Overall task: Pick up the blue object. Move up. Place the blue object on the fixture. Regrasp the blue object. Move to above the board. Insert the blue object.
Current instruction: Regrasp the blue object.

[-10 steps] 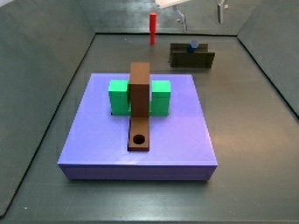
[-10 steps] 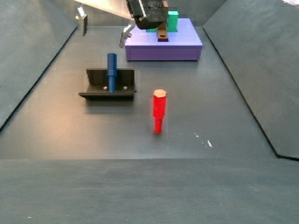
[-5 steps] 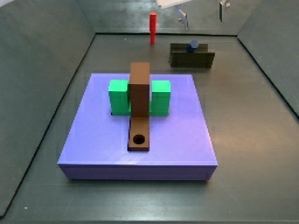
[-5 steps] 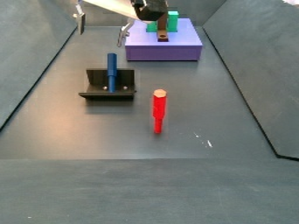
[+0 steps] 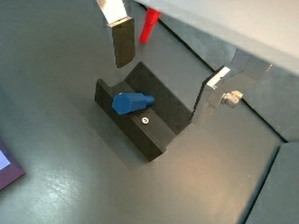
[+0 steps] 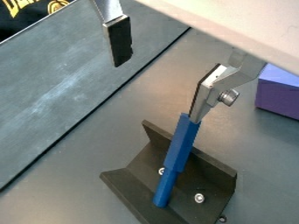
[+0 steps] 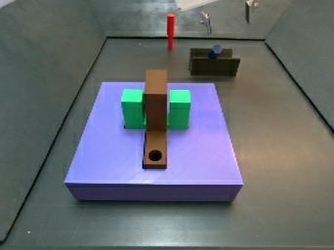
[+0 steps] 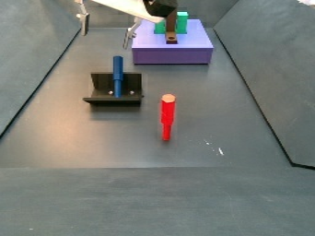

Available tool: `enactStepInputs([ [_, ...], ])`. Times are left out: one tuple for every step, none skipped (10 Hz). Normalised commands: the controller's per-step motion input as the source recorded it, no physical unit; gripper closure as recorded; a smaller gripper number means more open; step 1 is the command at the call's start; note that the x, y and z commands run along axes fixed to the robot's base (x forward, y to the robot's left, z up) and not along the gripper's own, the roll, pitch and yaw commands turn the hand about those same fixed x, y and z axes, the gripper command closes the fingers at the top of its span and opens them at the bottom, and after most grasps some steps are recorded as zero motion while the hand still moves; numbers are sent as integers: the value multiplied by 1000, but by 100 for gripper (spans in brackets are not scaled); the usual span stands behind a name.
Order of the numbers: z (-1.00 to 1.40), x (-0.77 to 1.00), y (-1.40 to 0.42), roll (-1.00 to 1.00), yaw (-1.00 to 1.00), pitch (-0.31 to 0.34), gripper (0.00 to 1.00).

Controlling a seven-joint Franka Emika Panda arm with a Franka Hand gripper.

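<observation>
The blue object (image 8: 118, 76) is a slim peg standing upright in the dark fixture (image 8: 114, 92), seen in both side views and both wrist views (image 5: 131, 102) (image 6: 176, 162). My gripper (image 7: 225, 14) hangs open high above the fixture (image 7: 214, 65), and nothing is between its fingers (image 5: 121, 41). In both wrist views the gripper (image 6: 163, 68) (image 5: 170, 66) straddles the air over the peg without touching it. The purple board (image 7: 183, 161) carries two green blocks (image 7: 133, 107) and a brown bar (image 7: 155, 112) with a round hole (image 7: 155, 155).
A red peg (image 8: 168, 115) stands upright on the floor beside the fixture (image 5: 152, 127). Grey walls (image 7: 53, 88) slope up around the floor. A corner of the board (image 6: 281, 92) shows in a wrist view.
The open gripper has stayed above the fixture. The blue object stays upright in the fixture.
</observation>
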Motion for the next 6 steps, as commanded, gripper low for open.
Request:
enactStepInputs([
  [0,0,0,17,0,0,0],
  [-66,83,-63,409,71,140,0],
  [0,71,-183,1000,83,403,0],
  [0,77,-183,1000,77,449,0],
  [0,71,-229,1000,143,460,0],
  [0,74,-154,1000,229,489,0],
])
